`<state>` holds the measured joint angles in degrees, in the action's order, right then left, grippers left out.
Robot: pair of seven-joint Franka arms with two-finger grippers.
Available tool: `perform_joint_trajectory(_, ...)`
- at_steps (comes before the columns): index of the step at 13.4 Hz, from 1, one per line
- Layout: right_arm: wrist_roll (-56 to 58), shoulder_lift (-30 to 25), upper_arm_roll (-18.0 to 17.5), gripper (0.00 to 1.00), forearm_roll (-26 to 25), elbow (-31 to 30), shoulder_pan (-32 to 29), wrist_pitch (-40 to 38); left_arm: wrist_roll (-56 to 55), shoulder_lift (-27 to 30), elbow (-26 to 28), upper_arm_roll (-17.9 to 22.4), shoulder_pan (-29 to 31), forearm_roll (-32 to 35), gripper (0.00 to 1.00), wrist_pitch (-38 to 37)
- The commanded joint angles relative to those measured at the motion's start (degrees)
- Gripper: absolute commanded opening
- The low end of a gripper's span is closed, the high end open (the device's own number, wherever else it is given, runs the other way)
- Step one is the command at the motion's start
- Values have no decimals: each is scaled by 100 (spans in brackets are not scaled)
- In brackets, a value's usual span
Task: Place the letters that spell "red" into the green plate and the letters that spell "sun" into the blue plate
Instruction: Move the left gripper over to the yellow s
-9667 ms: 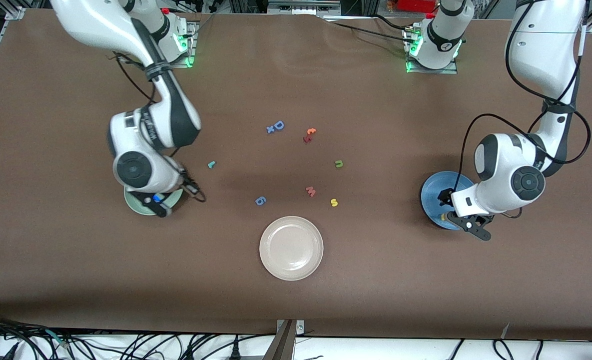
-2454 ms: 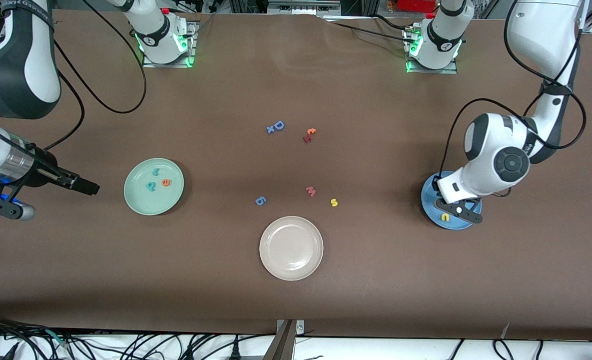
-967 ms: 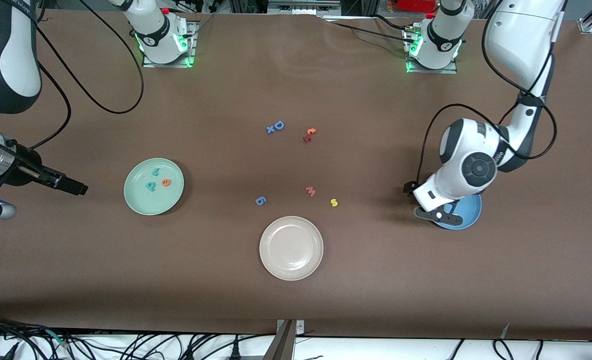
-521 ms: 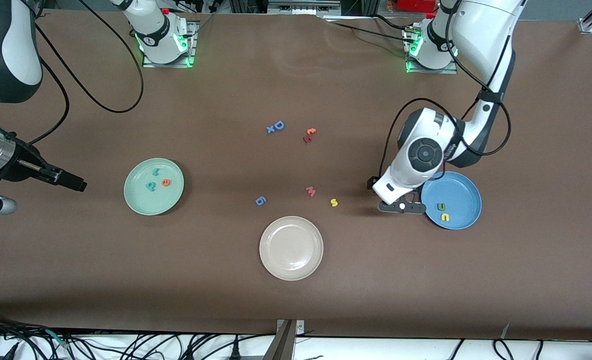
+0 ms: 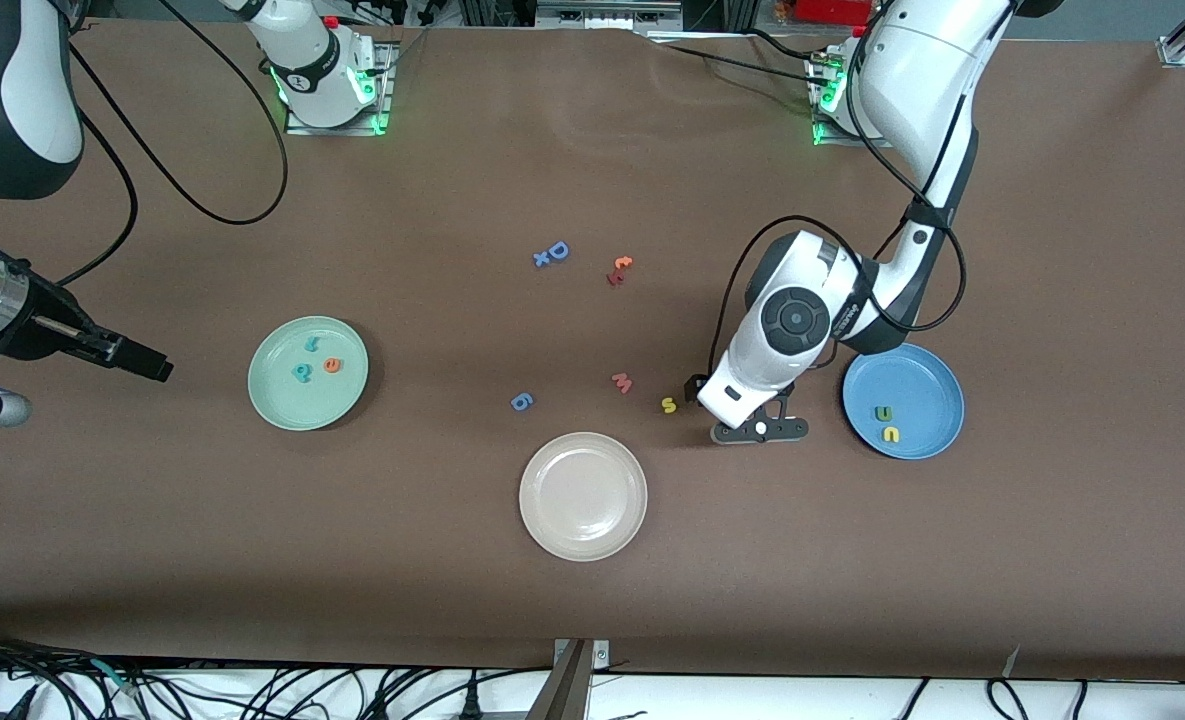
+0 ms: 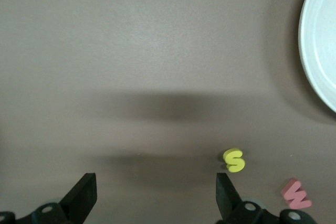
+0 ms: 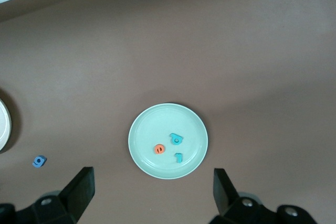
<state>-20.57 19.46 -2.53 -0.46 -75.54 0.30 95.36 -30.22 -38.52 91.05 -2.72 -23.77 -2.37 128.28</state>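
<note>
The green plate (image 5: pixel 282 400) holds a teal "r" (image 5: pixel 313 344), a teal "d" (image 5: pixel 301 371) and an orange "e" (image 5: pixel 331 365). In the blue plate (image 5: pixel 922 385) lie a green "u" (image 5: pixel 882 412) and a yellow "n" (image 5: pixel 891 435). A yellow "s" (image 5: pixel 668 405) lies on the table between the plates. My left gripper (image 6: pixel 156 192) hangs open and empty just beside the "s" (image 6: pixel 234 160), on the blue plate's side. High up at the right arm's end of the table, my right gripper (image 7: pixel 152 192) is open and empty, looking down on the green plate (image 7: pixel 152 129).
A beige plate (image 5: pixel 582 496) sits nearer the front camera than the "s". A pink "m" piece (image 5: pixel 622 382) lies close to the "s", and a blue "6" (image 5: pixel 521 402) is farther along. A blue "D" with an "x" (image 5: pixel 553 253) and an orange-red pair (image 5: pixel 619 270) lie toward the bases.
My left arm has swung away from the blue plate toward the yellow "s", uncovering the "n" and "u" in the plate. The right arm has risen and moved away from the green plate, its gripper now open.
</note>
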Motion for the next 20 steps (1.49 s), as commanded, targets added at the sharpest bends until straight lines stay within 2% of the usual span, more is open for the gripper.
perform_joint_trajectory(1,53,-100,-98,100,-59,21,-83,-9,-37,-375,-430,53,-285,-325,100,-14)
perform_joint_trajectory(3,27,-100,-116,100,-50,21,-83,61,-273,-446,-457,53,-357,-317,100,39)
perform_joint_trajectory(6,53,-100,-116,100,-33,21,-83,61,-309,-577,-448,53,-444,-282,100,574)
perform_joint_trajectory(15,62,-100,-125,100,-24,21,-74,61,-344,-815,-465,97,-524,-256,100,610)
perform_joint_trajectory(20,53,-91,-107,100,-6,21,-74,70,-459,-1008,-659,123,-568,-220,100,610)
